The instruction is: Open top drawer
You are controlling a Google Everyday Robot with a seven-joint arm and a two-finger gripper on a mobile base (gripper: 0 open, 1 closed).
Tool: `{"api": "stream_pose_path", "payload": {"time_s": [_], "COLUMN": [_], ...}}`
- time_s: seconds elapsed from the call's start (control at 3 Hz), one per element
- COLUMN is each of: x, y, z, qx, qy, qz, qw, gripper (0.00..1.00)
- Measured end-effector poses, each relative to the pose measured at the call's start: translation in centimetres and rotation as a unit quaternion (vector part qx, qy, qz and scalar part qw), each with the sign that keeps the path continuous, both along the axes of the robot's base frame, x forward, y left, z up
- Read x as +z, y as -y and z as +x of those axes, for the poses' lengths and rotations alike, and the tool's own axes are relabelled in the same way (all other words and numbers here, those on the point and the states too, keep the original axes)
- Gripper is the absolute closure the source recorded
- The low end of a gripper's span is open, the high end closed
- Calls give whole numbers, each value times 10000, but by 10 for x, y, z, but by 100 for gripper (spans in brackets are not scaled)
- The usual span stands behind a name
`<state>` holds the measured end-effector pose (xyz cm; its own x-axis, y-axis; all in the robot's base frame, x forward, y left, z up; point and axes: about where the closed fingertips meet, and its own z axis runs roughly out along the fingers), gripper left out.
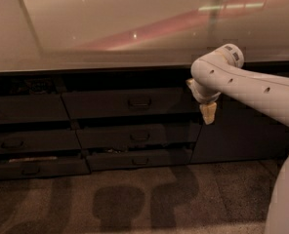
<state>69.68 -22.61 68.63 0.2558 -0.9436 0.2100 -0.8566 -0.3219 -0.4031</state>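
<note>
Where top drawer [130, 103] ends, tool [199, 100] hangs agape.

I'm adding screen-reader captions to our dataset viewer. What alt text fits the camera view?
A white robot arm holds its claw just right of the closed top drawer, beneath a pale countertop. Two slimmer drawers sit below it.

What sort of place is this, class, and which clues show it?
Probably a kitchen or break area: a long pale countertop over stacked dark drawers, the top drawer among them. The robot's pincer hangs by that drawer's right end.
</note>
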Motion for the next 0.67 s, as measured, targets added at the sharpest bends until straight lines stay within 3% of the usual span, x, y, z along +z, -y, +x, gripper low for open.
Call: {"api": "stream_pose_path", "payload": {"time_s": [0.33, 0.67], "x": [-1, -2], "y": [0, 0], "z": [0, 1], "qx": [7, 147], "qy": [-10, -70], "qz": [7, 243], "qw": [10000, 9996], "gripper": [0, 0]}}
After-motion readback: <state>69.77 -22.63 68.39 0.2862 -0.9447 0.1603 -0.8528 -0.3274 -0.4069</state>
